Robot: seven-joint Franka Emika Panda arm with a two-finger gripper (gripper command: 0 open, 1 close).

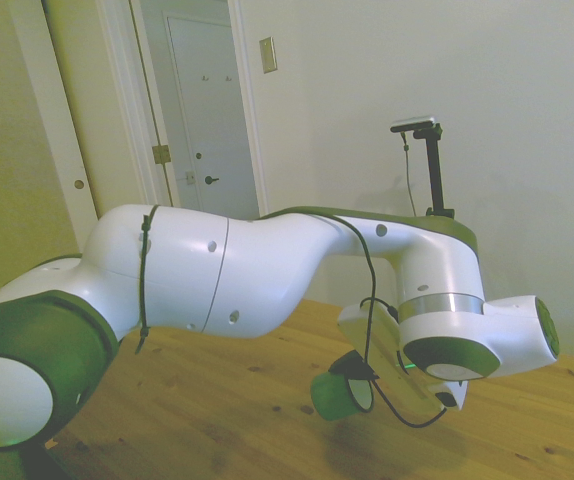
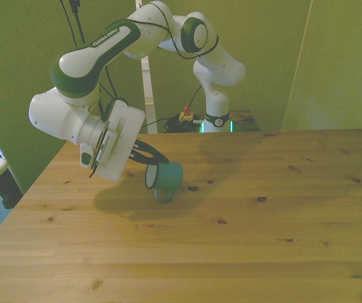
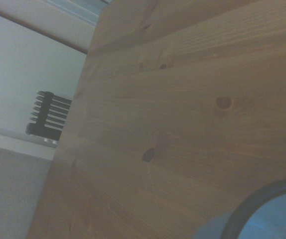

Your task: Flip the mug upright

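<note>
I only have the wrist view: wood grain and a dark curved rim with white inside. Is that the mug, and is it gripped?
Observer: Yes. In the front view the gripper is closed on the rim of the small teal-green cylindrical mug.
Operator: Is it upright?
Observer: No. It lies sideways, mouth toward the gripper, with its loop handle pointing down.
Operator: Is it touching the table?
Observer: In the side view it appears lifted clear of the wooden table, with its shadow below.

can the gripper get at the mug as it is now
Yes, it seems to have it already: the gripper is closed on the rim of the mug, which hangs tilted above the table with its handle pointing down.
</note>
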